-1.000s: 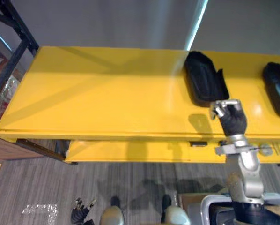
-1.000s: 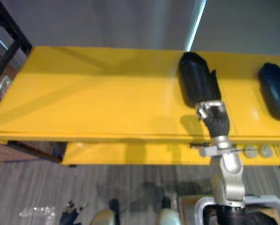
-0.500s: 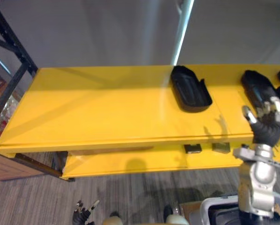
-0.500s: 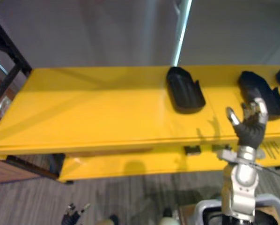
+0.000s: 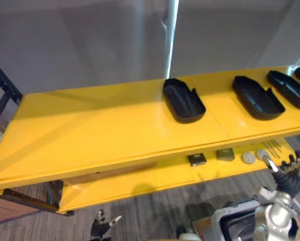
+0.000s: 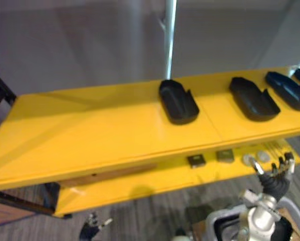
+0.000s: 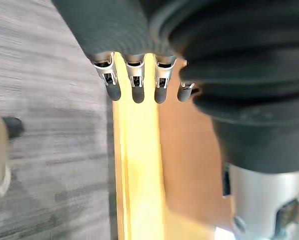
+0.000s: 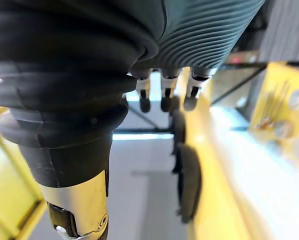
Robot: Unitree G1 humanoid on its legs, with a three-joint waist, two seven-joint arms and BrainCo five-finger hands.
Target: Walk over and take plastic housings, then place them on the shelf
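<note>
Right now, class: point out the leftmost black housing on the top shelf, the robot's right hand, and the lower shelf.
leftmost black housing (image 5: 184,101), left eye view, its hollow middle
right hand (image 6: 274,184), right eye view, dark ribbed cover
lower shelf (image 5: 160,178), left eye view, bare yellow surface

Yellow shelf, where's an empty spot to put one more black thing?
The left stretch of the top shelf, from its left end to the leftmost plastic housing, is bare. A smaller gap lies between that and the second housing. The right end is crowded.

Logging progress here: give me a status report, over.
Left hand and right hand open, holding nothing. Black plastic housings lie on yellow shelf top tier. Nothing blocks them.
</note>
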